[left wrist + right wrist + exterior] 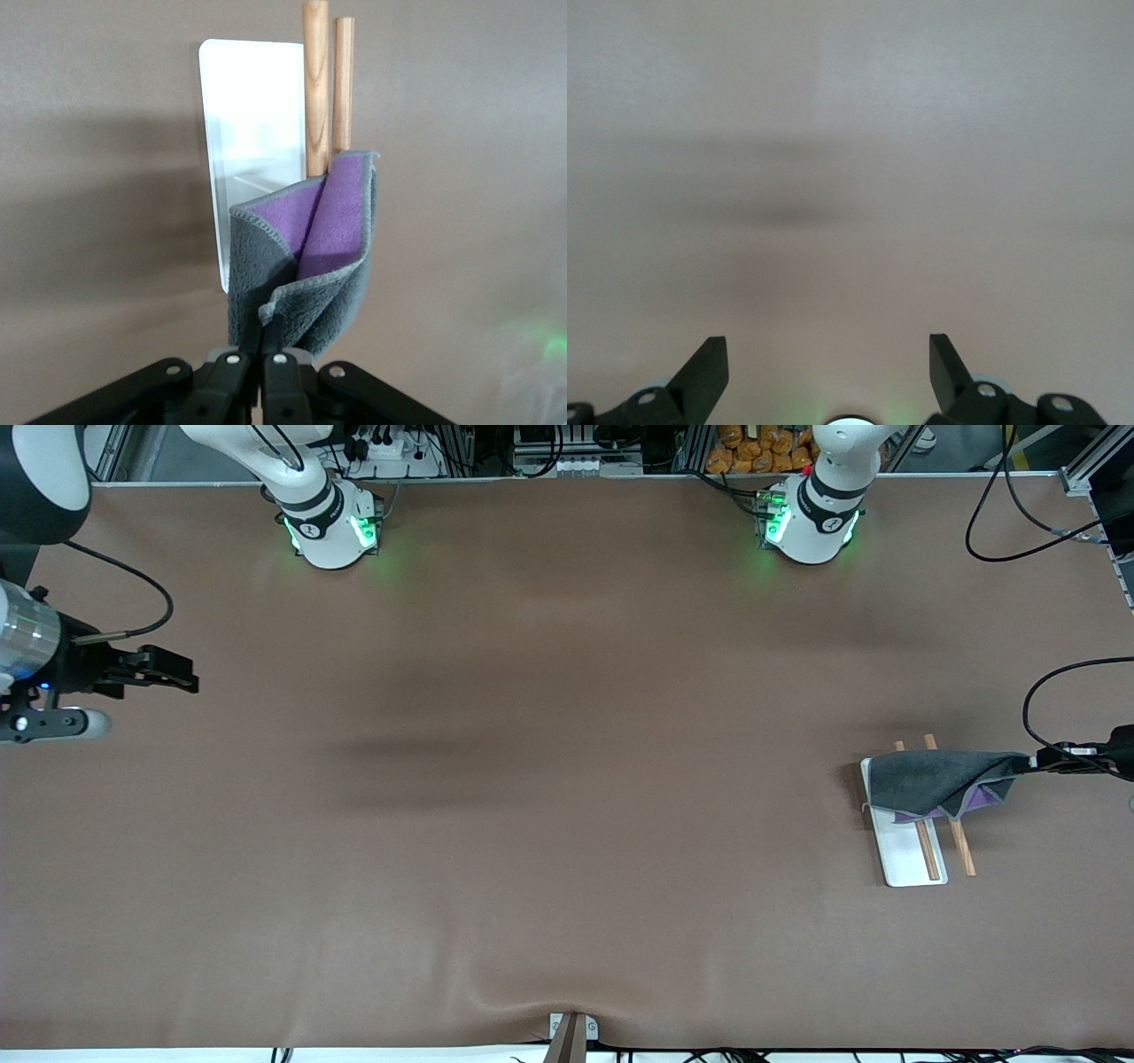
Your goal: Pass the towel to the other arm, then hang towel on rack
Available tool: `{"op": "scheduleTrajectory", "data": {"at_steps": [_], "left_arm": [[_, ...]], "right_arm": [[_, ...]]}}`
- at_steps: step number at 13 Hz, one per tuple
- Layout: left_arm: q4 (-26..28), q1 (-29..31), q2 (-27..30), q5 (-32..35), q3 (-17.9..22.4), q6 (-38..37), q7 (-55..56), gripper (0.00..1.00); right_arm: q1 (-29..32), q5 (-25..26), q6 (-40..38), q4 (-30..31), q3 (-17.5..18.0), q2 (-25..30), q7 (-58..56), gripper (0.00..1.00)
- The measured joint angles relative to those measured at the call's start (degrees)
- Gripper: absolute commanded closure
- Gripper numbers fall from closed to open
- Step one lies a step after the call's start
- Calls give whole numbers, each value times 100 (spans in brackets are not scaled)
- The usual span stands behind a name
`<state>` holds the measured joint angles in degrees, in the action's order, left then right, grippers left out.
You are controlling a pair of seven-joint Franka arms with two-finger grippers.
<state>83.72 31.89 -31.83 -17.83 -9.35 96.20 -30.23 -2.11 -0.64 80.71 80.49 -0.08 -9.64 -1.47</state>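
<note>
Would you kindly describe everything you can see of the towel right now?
The towel is a small soft cloth, dark grey on top with a purple underside and stitched grey edges. It is draped across the two wooden rods of the rack, near the left arm's end of the table, covering their upper part and hanging in folds. One corner is pinched in the left gripper, whose fingers are shut on it. The right gripper is open and touches nothing.
</note>
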Motion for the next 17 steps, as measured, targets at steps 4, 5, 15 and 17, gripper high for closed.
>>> {"op": "scheduleTrajectory", "data": {"at_steps": [4, 5, 15, 17], "left_arm": [[-1, 23, -63, -5, 0, 2, 0, 93], [-1, 25, -63, -5, 0, 2, 0, 83], [-73, 6, -62, -5, -91, 2, 106, 0], [-116, -40, -31, -5, -110, -1, 172, 0]], "right_arm": [[51, 103, 6, 72, 12, 306, -14, 0], [119, 103, 55, 172, 13, 359, -83, 0], [657, 72, 620, 1082, 23, 739, -568, 0], [657, 56, 620, 1091, 55, 753, -568, 0]]}}
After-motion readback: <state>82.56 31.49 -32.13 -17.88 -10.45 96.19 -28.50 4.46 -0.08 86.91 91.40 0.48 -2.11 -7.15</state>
